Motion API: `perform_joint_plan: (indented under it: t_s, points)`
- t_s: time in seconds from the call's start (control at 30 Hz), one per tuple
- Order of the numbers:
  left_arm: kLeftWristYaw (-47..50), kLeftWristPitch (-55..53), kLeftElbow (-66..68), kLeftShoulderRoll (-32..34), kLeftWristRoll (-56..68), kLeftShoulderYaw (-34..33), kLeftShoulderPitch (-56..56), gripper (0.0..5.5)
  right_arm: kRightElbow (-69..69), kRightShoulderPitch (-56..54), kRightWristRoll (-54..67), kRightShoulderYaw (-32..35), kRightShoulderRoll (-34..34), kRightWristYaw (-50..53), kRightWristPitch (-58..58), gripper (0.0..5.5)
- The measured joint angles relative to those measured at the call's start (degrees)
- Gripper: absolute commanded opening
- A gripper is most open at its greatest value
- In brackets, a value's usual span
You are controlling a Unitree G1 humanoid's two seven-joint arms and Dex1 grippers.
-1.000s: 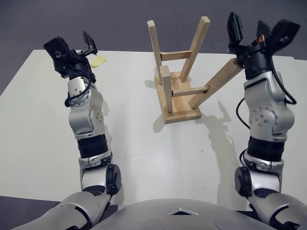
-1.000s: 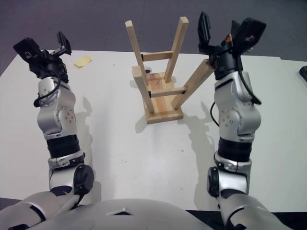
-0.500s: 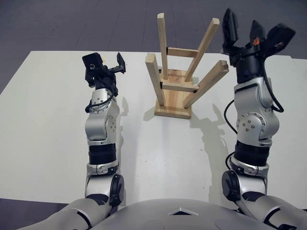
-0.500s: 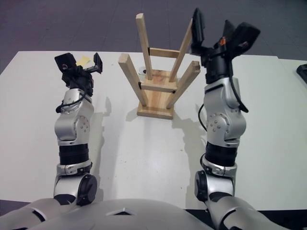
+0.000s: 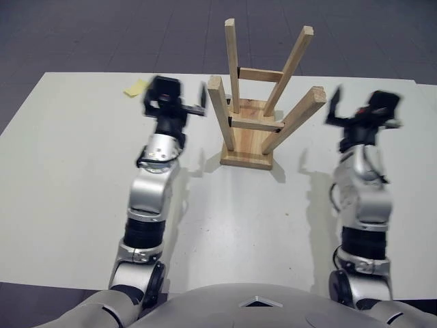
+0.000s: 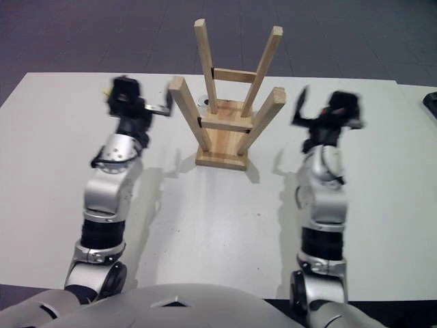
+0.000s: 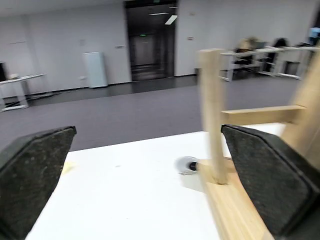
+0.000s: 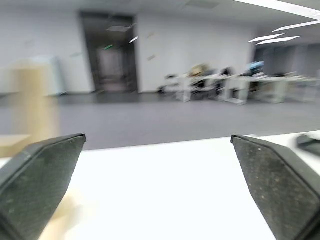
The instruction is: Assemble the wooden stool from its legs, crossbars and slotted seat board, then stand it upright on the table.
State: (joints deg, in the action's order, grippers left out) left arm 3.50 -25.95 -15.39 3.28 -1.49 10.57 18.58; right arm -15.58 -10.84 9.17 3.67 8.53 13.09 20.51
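The wooden stool (image 5: pixel 251 133) stands upside down at the far middle of the table (image 5: pixel 61 178), with its seat board (image 5: pixel 247 158) flat and its legs pointing up. The left gripper (image 5: pixel 176 106) hovers just left of the near-left leg (image 5: pixel 223 113), fingers spread wide and empty. The right gripper (image 5: pixel 363 115), also wide and empty, hangs right of the near-right leg (image 5: pixel 293 123).

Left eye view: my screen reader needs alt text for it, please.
An assembled wooden stool rests upside down on a white table, seat board down, legs up. The open left gripper and open right gripper flank it, holding nothing.
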Motion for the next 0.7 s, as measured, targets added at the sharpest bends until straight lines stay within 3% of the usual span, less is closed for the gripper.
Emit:
perform_joint_plan:
  t_s: [0.2,0.3,0.37,0.43,0.5,0.6,0.7]
  points:
    - [1.86,-3.02,1.2,-1.81,-1.79,-0.19,-0.77,5.4,-1.14,0.13,-2.35,-0.1,-2.95,0.68,1.07,5.39]
    - [8.21,-5.69,1.84,-6.82,-0.64,-7.07,-0.68,5.4,0.02,-0.21,-4.7,4.19,-3.94,5.64,2.01,5.39]
    - [13.12,-6.27,2.15,-7.07,-0.69,-14.56,-0.7,5.4,1.44,0.03,-5.26,11.06,-3.23,8.96,2.81,5.39]
    - [12.91,-5.19,1.96,-4.95,-1.27,-16.44,-0.73,5.4,2.24,0.48,-5.28,13.1,-1.6,8.02,2.91,5.39]
    - [9.75,-3.29,1.58,-3.88,-1.77,-13.38,-0.65,5.4,2.12,0.33,-5.14,11.35,-1.73,5.74,2.84,5.39]
    - [-0.07,0.99,1.3,-2.38,-3.4,0.16,0.88,5.4,-0.76,-0.76,-3.71,2.94,-5.31,0.5,2.55,5.39]
    - [-1.48,1.8,2.35,-0.39,-5.46,1.92,0.82,5.4,-2.44,0.03,-4.5,2.75,-6.21,0.56,2.54,5.39]
